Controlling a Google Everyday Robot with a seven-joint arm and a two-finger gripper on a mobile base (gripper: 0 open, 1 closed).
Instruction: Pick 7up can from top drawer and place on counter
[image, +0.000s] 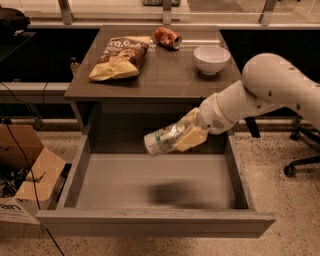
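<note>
My gripper (182, 136) is shut on the 7up can (161, 140), a silvery-green can held on its side with its metal end pointing left. It hangs in the air above the open top drawer (155, 220), near the drawer's back and just below the front edge of the counter (165, 75). Its shadow falls on the drawer floor. The white arm reaches in from the right.
On the counter lie a chip bag (120, 57), a red can (167, 37) on its side and a white bowl (211, 59). A cardboard box (25, 175) stands on the floor at the left. An office chair base (300, 165) is at the right.
</note>
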